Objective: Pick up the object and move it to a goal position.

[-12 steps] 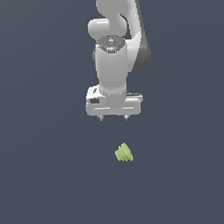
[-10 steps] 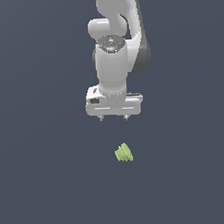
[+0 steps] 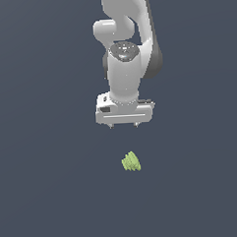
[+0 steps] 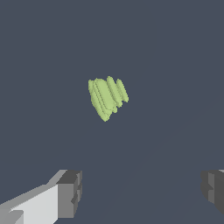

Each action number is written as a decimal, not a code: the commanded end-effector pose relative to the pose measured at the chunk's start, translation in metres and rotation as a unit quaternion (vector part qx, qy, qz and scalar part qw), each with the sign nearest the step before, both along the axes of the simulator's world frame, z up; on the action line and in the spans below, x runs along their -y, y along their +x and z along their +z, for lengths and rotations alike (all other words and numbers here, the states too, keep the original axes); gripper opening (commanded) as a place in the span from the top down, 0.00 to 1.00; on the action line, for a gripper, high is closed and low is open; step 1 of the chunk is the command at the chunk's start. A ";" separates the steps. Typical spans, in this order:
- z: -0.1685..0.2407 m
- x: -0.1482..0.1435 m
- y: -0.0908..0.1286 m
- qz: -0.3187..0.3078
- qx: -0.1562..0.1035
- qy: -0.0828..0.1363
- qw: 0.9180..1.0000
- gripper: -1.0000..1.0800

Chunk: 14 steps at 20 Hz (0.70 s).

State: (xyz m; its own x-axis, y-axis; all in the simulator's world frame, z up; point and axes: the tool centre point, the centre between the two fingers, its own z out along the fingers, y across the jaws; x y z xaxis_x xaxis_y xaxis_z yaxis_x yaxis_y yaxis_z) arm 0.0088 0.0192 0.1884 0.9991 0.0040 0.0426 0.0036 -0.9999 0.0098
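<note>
Gripper point(image 3: 124, 125) is spread wide with nothing between its two fingers point(image 4: 69, 194), hanging above the dark floor point(image 3: 45, 193). Just one object point(image 3: 131, 162) around, a yellow-green ridged lump lying on the floor below the gripper, well apart from it.

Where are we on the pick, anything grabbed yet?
Nothing grabbed yet. Done: the gripper is up above the object, with a clear gap between them. In hand: only the approach; in the wrist view the fingers stand wide apart and empty, the object lying beyond them. Left: descend, close, lift, carry to the goal, which no view shows.
</note>
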 end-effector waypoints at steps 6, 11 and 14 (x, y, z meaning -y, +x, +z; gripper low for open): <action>-0.003 -0.001 0.003 0.007 -0.001 -0.001 1.000 0.04; -0.013 -0.005 0.015 0.026 -0.004 -0.002 1.000 0.04; -0.022 -0.008 0.024 0.045 -0.006 -0.003 0.999 0.04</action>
State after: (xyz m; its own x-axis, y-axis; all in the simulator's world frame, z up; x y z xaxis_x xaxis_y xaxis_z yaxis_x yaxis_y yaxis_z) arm 0.0285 0.0252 0.1715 0.9966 0.0751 0.0335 0.0746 -0.9971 0.0152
